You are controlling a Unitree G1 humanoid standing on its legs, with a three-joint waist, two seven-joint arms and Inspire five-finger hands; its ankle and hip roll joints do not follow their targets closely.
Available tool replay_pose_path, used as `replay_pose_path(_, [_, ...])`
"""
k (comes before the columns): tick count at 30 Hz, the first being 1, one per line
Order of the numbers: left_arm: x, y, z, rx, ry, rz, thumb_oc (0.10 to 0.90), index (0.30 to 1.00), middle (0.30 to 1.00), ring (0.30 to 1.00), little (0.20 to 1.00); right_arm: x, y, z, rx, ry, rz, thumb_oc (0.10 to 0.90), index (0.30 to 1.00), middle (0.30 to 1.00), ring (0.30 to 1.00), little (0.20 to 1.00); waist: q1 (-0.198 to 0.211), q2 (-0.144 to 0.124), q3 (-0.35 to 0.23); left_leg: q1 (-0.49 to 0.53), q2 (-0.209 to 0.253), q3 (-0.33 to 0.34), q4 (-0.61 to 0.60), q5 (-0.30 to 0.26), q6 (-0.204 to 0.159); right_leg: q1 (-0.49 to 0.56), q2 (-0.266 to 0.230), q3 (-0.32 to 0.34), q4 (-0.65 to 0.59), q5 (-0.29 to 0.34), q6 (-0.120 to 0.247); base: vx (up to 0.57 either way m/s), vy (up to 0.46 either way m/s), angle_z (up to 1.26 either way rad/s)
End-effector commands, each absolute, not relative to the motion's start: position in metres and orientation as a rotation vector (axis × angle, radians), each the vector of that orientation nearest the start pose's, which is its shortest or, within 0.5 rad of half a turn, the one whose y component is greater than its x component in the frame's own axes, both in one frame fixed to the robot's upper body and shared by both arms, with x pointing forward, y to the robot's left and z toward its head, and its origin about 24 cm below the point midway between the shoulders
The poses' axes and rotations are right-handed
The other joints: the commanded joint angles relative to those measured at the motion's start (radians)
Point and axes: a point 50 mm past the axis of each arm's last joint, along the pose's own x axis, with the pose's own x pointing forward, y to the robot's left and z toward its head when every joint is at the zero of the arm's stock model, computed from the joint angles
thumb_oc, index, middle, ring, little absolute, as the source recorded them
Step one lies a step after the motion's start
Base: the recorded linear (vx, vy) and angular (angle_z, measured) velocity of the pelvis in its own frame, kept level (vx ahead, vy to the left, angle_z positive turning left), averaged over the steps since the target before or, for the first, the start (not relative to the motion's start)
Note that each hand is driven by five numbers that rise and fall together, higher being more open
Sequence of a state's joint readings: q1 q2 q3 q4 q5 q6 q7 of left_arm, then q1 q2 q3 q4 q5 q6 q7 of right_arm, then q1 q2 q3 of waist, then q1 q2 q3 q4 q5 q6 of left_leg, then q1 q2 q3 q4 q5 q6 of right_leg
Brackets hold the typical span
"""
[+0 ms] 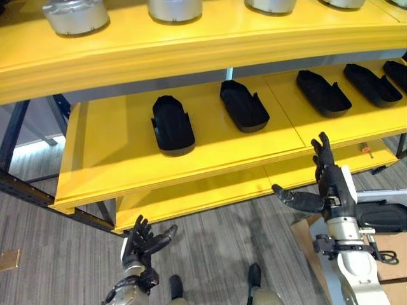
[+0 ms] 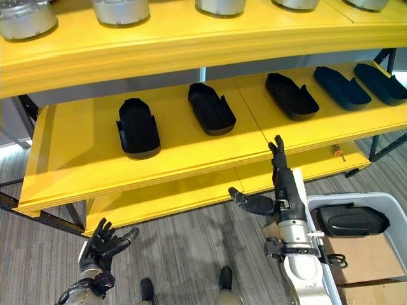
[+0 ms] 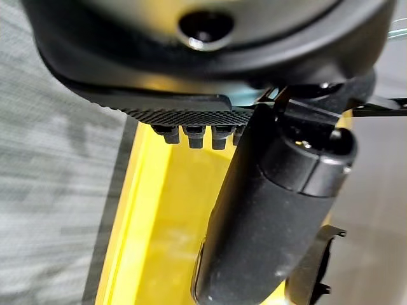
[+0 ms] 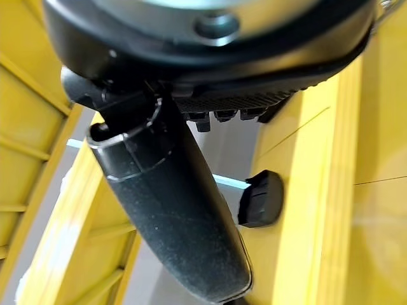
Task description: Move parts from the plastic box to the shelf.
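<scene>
Right hand: the right hand (image 2: 284, 190) is raised in front of the middle shelf's (image 2: 82, 175) front edge, fingers straight and pointing up toward the shelf, thumb stretched out sideways toward the robot's left; it holds nothing.
Left hand: the left hand (image 1: 141, 243) sits low over the grey floor (image 1: 57, 254), below the shelf's front left corner, fingers spread and relaxed, thumb out to the side, empty.
Parts on shelf: five black parts lie in a row on the middle shelf, the leftmost part (image 2: 137, 128) and the second part (image 2: 211, 108) on the left board, three more (image 2: 292, 95) on the right board, all well apart from each other.
Part orientation: each part is elongated, its long axis running from the shelf's front edge toward the back, tilted slightly toward the robot's left at the far end; the rounded closed end faces the front.
Plastic box: in the right eye view a white plastic box (image 2: 394, 206) shows beside the right arm with one black part (image 2: 351, 220) lying in it, long axis across the box.
Top shelf: grey metal cylinders (image 1: 75, 16) stand along the upper shelf (image 1: 191, 47).
Right wrist view: the thumb (image 4: 172, 210) extends straight past the yellow boards, with one black part (image 4: 261, 199) at the shelf's far side.
Left wrist view: the thumb (image 3: 267, 216) lies over a yellow board edge and grey floor.
</scene>
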State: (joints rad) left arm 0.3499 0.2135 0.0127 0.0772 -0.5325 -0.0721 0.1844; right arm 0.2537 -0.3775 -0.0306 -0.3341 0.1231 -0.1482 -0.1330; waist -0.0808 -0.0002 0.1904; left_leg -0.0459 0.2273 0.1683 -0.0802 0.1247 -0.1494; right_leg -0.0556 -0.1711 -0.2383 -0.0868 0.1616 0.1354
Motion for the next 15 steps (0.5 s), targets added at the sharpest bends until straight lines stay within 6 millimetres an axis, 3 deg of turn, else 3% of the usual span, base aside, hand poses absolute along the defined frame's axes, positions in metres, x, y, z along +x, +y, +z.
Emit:
replay_pose_path(1, [0.188, 0.247, 0.038, 0.023, -0.038, 0.307, 0.900, 1.000, 1.000, 1.000, 1.000, 0.210, -0.215, 0.151, -0.192, -0.591, -0.093, 0.900, 1.000, 1.000, 1.000, 1.000, 0.003, -0.046, -0.024, 0.035, 0.040, 0.041, -0.007, -0.014, -0.006, 0.047, -0.045, -0.016, 0.016, -0.050, 0.047, 0.02, -0.004, -0.07])
replay_pose_path(2, [0.188, 0.247, 0.038, 0.026, -0.038, 0.308, 0.900, 1.000, 1.000, 1.000, 1.000, 0.210, -0.214, 0.151, -0.191, -0.591, -0.093, 0.900, 1.000, 1.000, 1.000, 1.000, 0.004, -0.047, -0.024, 0.037, 0.040, 0.042, -0.007, -0.014, -0.006, 0.048, -0.044, -0.016, 0.016, -0.051, 0.047, 0.03, -0.005, -0.07])
replay_pose_path(3, [0.191, 0.249, 0.055, 0.137, -0.117, 0.309, 0.900, 1.000, 1.000, 1.000, 1.000, 0.209, -0.215, 0.149, -0.180, -0.584, -0.089, 0.900, 1.000, 1.000, 1.000, 1.000, 0.001, -0.048, -0.020, 0.045, 0.043, 0.045, -0.007, -0.020, -0.009, 0.051, -0.042, -0.013, 0.019, -0.056, 0.046, 0.01, -0.002, -0.05])
replay_pose_path(5, [0.193, 0.251, 0.064, 0.214, -0.159, 0.318, 0.900, 1.000, 1.000, 1.000, 1.000, 0.209, -0.215, 0.148, -0.176, -0.586, -0.093, 0.900, 1.000, 1.000, 1.000, 1.000, 0.001, -0.051, -0.019, 0.040, 0.042, 0.046, -0.007, -0.016, -0.010, 0.046, -0.043, -0.012, 0.021, -0.054, 0.045, 0.00, -0.007, -0.04])
replay_pose_path(7, [0.197, 0.257, 0.081, 0.485, -0.240, 0.341, 0.900, 1.000, 1.000, 1.000, 1.000, 0.208, -0.218, 0.147, -0.164, -0.587, -0.097, 0.900, 1.000, 1.000, 1.000, 1.000, -0.004, -0.053, -0.013, 0.042, 0.044, 0.052, -0.007, -0.017, -0.013, 0.044, -0.042, -0.008, 0.023, -0.057, 0.047, 0.00, 0.000, 0.00])
replay_pose_path(8, [0.199, 0.257, 0.081, 0.540, -0.243, 0.340, 0.900, 1.000, 1.000, 1.000, 1.000, 0.208, -0.219, 0.146, -0.163, -0.583, -0.101, 0.900, 1.000, 1.000, 1.000, 1.000, -0.005, -0.055, -0.011, 0.044, 0.044, 0.052, -0.007, -0.018, -0.013, 0.044, -0.042, -0.006, 0.023, -0.057, 0.047, 0.03, -0.005, -0.15])
replay_pose_path(9, [0.202, 0.263, 0.089, 0.735, -0.284, 0.347, 0.900, 1.000, 1.000, 1.000, 1.000, 0.209, -0.218, 0.144, -0.146, -0.582, -0.095, 0.900, 1.000, 1.000, 1.000, 1.000, -0.004, -0.054, -0.005, 0.048, 0.044, 0.057, -0.007, -0.019, -0.015, 0.046, -0.043, -0.005, 0.022, -0.059, 0.048, 0.03, -0.005, -0.16])
replay_pose_path(12, [0.204, 0.262, 0.092, 0.782, -0.311, 0.363, 0.900, 1.000, 1.000, 1.000, 1.000, 0.210, -0.216, 0.146, -0.146, -0.591, -0.080, 0.900, 1.000, 1.000, 1.000, 1.000, -0.004, -0.055, 0.002, 0.048, 0.045, 0.058, -0.007, -0.019, -0.016, 0.045, -0.043, -0.005, 0.020, -0.057, 0.048, 0.01, -0.006, -0.07])
replay_pose_path(15, [0.211, 0.258, 0.108, 0.963, -0.412, 0.359, 0.900, 1.000, 1.000, 1.000, 1.000, 0.211, -0.212, 0.150, -0.162, -0.609, -0.053, 0.900, 1.000, 1.000, 1.000, 1.000, -0.008, -0.059, 0.017, 0.041, 0.048, 0.059, -0.007, -0.018, -0.018, 0.038, -0.042, -0.004, 0.019, -0.057, 0.048, 0.00, -0.005, -0.01])
